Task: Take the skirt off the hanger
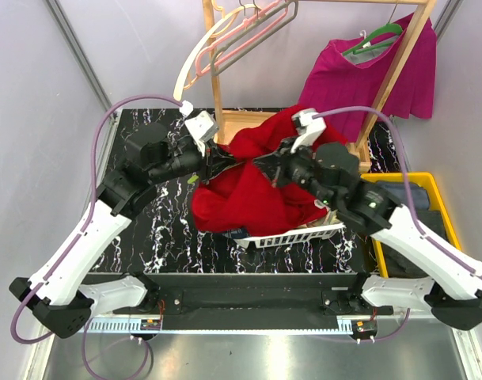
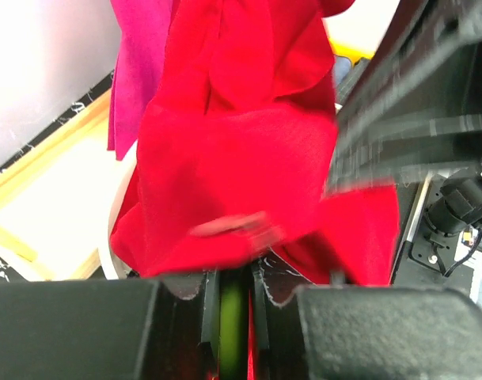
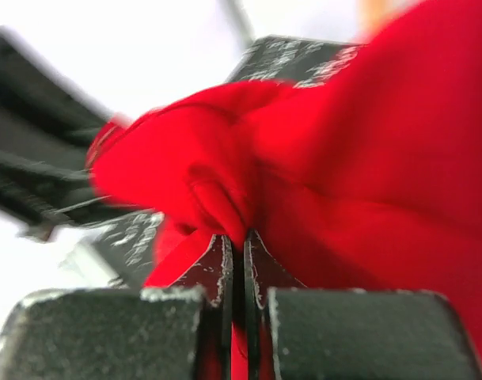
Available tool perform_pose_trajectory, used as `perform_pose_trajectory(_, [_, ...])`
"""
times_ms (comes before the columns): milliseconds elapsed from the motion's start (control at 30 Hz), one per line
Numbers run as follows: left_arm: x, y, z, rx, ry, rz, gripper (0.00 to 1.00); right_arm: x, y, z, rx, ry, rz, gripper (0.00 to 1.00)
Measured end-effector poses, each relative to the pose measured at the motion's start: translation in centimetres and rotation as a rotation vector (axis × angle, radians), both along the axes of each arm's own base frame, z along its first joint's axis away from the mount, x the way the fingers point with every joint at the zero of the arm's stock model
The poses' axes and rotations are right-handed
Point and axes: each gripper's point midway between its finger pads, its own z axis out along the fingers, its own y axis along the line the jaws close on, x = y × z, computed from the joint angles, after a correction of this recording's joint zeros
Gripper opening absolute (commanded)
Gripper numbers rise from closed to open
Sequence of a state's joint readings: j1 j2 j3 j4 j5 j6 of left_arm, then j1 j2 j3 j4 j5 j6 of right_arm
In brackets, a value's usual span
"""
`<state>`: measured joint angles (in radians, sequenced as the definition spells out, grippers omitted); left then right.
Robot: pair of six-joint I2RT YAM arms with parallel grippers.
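A red skirt hangs bunched between both grippers above the black marbled table. My left gripper comes at its upper left edge; in the left wrist view its jaws are shut on a green hanger with red cloth draped just beyond. A bit of the green hanger shows under the left wrist. My right gripper faces it from the right, and in the right wrist view it is shut on a fold of the skirt. Most of the hanger is hidden by cloth.
A white basket sits under the skirt. Behind stands a wooden rack with a magenta garment on a green hanger and several empty hangers. A yellow bin is at the right.
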<state>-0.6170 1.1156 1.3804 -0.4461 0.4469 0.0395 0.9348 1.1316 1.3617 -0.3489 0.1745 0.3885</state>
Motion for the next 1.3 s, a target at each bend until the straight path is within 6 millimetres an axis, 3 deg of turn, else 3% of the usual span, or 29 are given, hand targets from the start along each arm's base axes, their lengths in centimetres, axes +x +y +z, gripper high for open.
perform_pose_trajectory(100, [-0.6, 0.4, 0.5, -0.001, -0.023, -0.005, 0.00, 1.3, -3.4, 1.1, -0.057, -0.027, -0.101, 0.00])
perform_pose_trajectory(233, [-1.9, 1.3, 1.5, -0.009, -0.055, -0.008, 0.00, 4.7, -9.7, 4.0, -0.101, -0.060, -0.317, 0.00])
perform_pose_trajectory(333, [-2.8, 1.8, 2.2, -0.018, -0.079, -0.021, 0.01, 6.1, -11.4, 5.6, -0.116, -0.065, -0.379, 0.00])
perform_pose_trajectory(533, [-4.3, 3.3, 1.8, 0.034, -0.112, -0.035, 0.04, 9.2, -10.9, 6.8, -0.118, -0.019, -0.350, 0.00])
perform_pose_trajectory(667, [-4.3, 4.5, 0.7, 0.094, -0.145, -0.005, 0.02, 9.0, -9.0, 7.4, -0.087, 0.015, -0.238, 0.00])
perform_pose_trajectory(800, [-3.6, 5.5, -1.1, 0.155, -0.158, 0.045, 0.00, 7.5, -7.5, 8.5, -0.018, 0.040, -0.130, 0.00])
perform_pose_trajectory(967, [-1.8, 5.3, -3.3, 0.236, -0.118, 0.081, 0.00, 5.4, -6.8, 9.0, 0.068, 0.065, -0.024, 0.00])
perform_pose_trajectory(1167, [-0.3, 3.9, -6.3, 0.315, -0.058, 0.067, 0.00, 1.5, -5.7, 9.5, 0.200, 0.094, 0.126, 0.00])
perform_pose_trajectory(1300, [-0.9, 2.7, -7.8, 0.361, -0.031, 0.015, 0.00, 1.1, -4.9, 10.2, 0.264, 0.098, 0.177, 0.00])
